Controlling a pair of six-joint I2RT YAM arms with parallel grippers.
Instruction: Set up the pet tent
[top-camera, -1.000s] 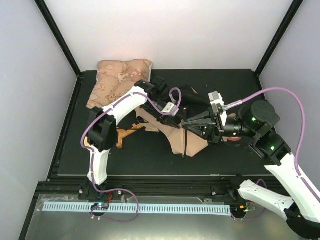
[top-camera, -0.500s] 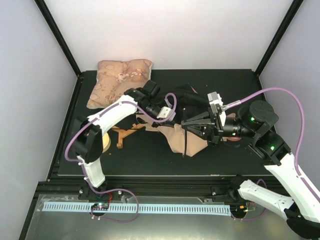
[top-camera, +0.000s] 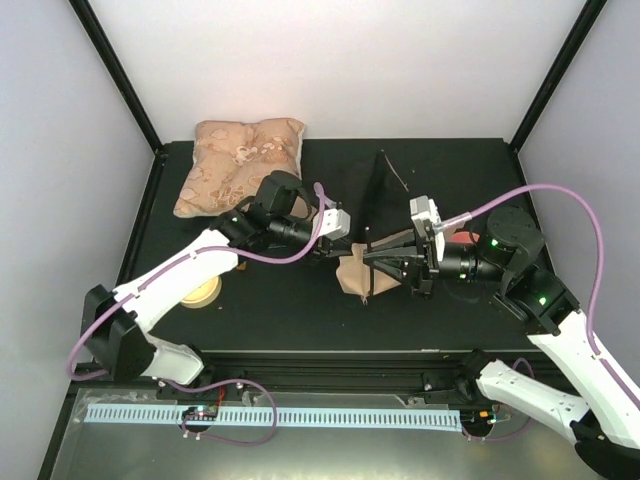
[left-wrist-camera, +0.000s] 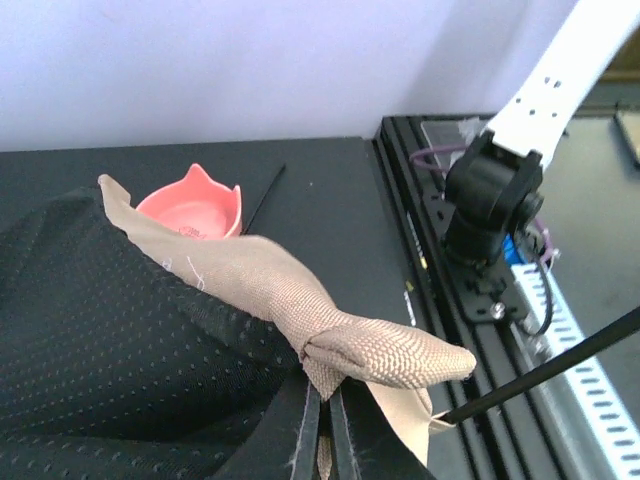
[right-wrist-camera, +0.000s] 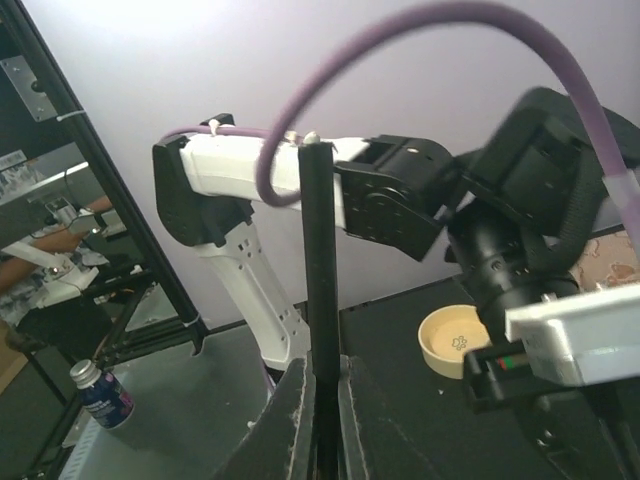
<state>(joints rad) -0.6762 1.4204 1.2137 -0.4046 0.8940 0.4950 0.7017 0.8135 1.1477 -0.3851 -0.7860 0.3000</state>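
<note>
The pet tent hangs bunched between my two grippers: tan canvas (top-camera: 355, 275) low down, black lining (top-camera: 378, 195) standing upright behind it. My left gripper (top-camera: 338, 252) is shut on a folded edge of the tan canvas (left-wrist-camera: 370, 350), with black mesh lining (left-wrist-camera: 120, 340) to its left; in the left wrist view the gripper (left-wrist-camera: 320, 415) sits just below that fold. My right gripper (top-camera: 368, 262) is shut on a thin black pole (right-wrist-camera: 320, 300), which rises straight up between its fingers (right-wrist-camera: 322, 385). The same pole (left-wrist-camera: 560, 365) crosses the lower right of the left wrist view. The label and pom-pom are hidden.
A beige floral cushion (top-camera: 240, 165) lies at the back left. A beige bowl (top-camera: 205, 290) with a paw print (right-wrist-camera: 455, 340) sits under the left arm. A pink bowl (left-wrist-camera: 195, 205) stands behind the tent. The right arm's base (left-wrist-camera: 490, 200) and the table's front rail are close by.
My left arm has swung toward the front, pulling the tan canvas with it. The tent has gathered and risen, its black lining now upright. The right gripper has shifted slightly down with the pole.
</note>
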